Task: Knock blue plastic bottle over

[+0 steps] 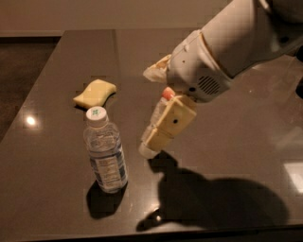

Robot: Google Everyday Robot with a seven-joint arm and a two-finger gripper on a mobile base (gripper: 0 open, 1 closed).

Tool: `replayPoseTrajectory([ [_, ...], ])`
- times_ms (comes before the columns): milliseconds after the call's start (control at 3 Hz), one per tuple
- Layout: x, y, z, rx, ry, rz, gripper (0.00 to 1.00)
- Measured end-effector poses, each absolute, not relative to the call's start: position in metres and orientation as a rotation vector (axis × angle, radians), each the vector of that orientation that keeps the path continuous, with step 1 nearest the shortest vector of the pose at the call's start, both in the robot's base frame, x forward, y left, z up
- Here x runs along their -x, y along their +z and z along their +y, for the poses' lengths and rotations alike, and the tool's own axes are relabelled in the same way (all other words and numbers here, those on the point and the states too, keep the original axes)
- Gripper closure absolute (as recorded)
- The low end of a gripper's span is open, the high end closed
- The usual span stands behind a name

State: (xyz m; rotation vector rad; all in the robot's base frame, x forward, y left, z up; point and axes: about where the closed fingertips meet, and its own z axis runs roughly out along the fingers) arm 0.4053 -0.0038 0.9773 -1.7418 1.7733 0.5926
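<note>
Blue plastic bottle (105, 153) upright, capped, on table (52, 160); fingers (168, 124) spread open beside it, not touching.

Dark brown glossy table (52, 198) fills most of the view, with its far edge against a pale beige wall (94, 14). A light baseboard strip runs along the wall's foot. Dark floor (21, 66) shows far left, beside the table. Small bright light spot (31, 121) reflects on the tabletop at left, larger pale glare (293, 170) at right. Gripper (149, 113) hangs over the table's middle.
</note>
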Motion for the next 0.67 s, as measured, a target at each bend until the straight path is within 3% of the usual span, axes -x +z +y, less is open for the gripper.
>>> replayPoseTrajectory([
  [667,-0.380,0.957,0.072,1.788,0.823,1.687,0.00],
])
